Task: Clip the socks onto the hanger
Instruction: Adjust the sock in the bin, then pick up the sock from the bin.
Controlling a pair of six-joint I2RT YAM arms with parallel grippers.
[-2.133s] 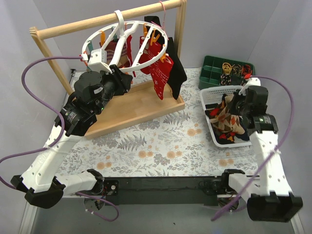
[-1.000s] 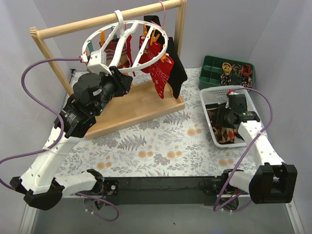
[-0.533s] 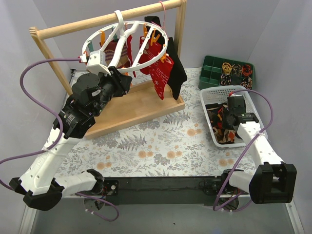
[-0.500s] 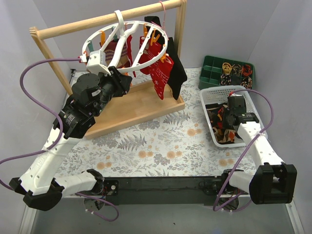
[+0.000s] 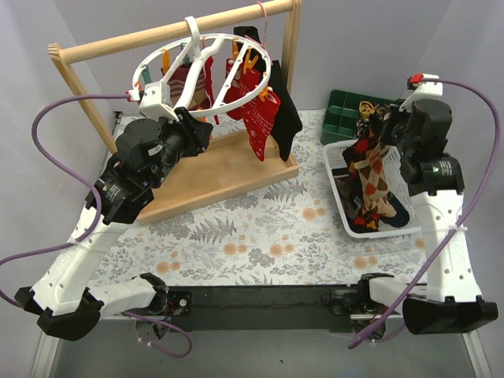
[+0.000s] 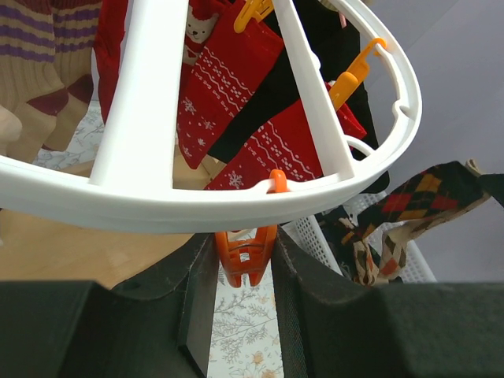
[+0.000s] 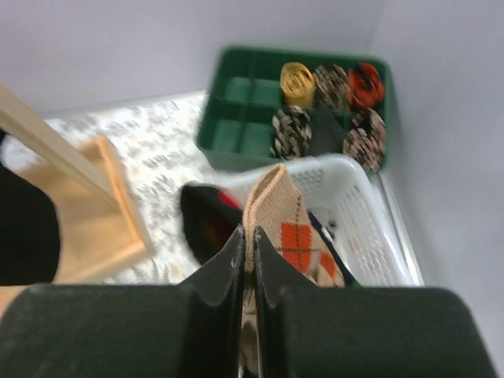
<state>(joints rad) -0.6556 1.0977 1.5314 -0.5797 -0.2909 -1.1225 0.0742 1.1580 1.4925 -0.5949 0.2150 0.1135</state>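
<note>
The round white hanger (image 5: pixel 206 75) hangs from the wooden rail, with red Christmas socks (image 5: pixel 258 118) clipped to it. My left gripper (image 5: pixel 193 126) is under the ring's near edge. In the left wrist view its jaws (image 6: pixel 246 272) press both sides of an orange clip (image 6: pixel 246 256) hanging from the ring (image 6: pixel 197 201). My right gripper (image 5: pixel 383 130) is shut on the cuff of a brown, orange and cream argyle sock (image 5: pixel 370 177), which hangs down over the white basket (image 5: pixel 339 148). The right wrist view shows the cuff (image 7: pixel 291 228) pinched between the jaws (image 7: pixel 246 236).
More socks lie in the basket (image 7: pixel 362 205). A green compartment tray (image 5: pixel 346 110) with rolled socks stands behind it. A black garment (image 5: pixel 287 118) hangs at the hanger's right. The wooden rail (image 5: pixel 157 35) stands on a wooden base (image 5: pixel 220 169).
My right arm has risen out of the basket, lifting the argyle sock by its cuff. The left arm has stayed at the clip.
</note>
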